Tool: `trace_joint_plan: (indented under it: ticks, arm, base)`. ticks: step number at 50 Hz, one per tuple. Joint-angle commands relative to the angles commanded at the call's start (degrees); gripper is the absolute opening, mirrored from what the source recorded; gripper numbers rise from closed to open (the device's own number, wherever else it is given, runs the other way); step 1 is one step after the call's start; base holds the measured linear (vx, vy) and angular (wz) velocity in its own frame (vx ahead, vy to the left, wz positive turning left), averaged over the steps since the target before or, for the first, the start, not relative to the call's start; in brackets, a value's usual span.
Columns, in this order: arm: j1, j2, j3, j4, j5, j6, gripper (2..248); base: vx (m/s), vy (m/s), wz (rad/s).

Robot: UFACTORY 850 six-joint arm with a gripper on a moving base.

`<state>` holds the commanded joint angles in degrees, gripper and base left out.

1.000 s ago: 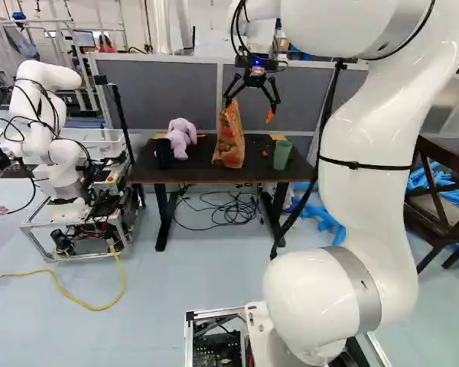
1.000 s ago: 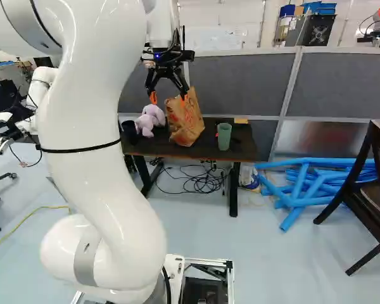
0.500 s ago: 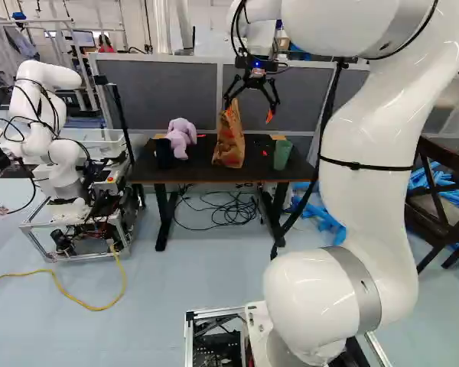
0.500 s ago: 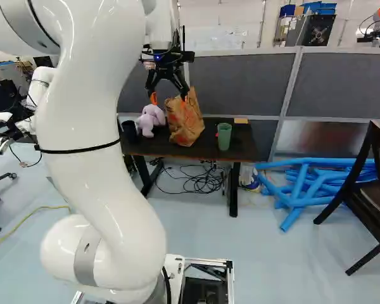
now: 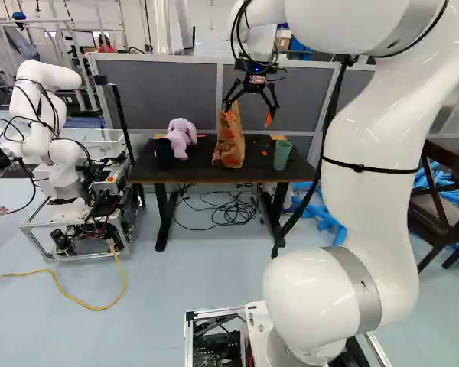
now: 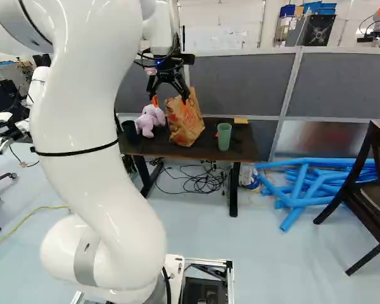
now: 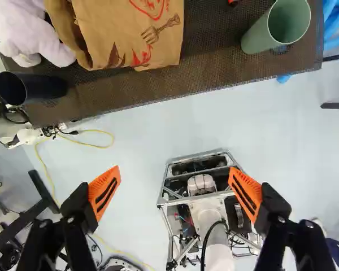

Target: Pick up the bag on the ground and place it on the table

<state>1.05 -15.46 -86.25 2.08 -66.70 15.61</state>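
There's a small shift: the arm (image 5: 367, 130) has eased back, the end effector (image 7: 174, 171) slightly lower, fingers wide, gripping nothing! The bag (image 5: 229, 144) hasn't budged, upright on the bench (image 5: 262, 170), just in from its near edge, midway between the end corners. Looks untouched; the grasp still remains, I'd judge.

Bag (image 5: 229, 145) on table (image 5: 195, 172), between plush toy (image 5: 181, 138) and cup (image 5: 282, 156).
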Motion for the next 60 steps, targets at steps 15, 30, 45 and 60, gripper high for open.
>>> trace_joint_plan:
  ticks: [15, 30, 45, 60]
  arm:
    - [-0.1, 1.6, 4.1, -0.1, 5.9, -0.8, 247]
    - [-0.1, 3.5, 9.1, -0.2, 13.1, -1.8, 247]
    - [-0.2, 5.9, 15.4, -0.4, 22.1, -3.0, 247]
    - [-0.3, 8.7, 22.3, -0.6, 32.1, -4.3, 247]
  base:
    - [0.0, 0.0, 0.0]
    - [0.0, 0.0, 0.0]
    - [0.0, 0.0, 0.0]
    - [0.0, 0.0, 0.0]
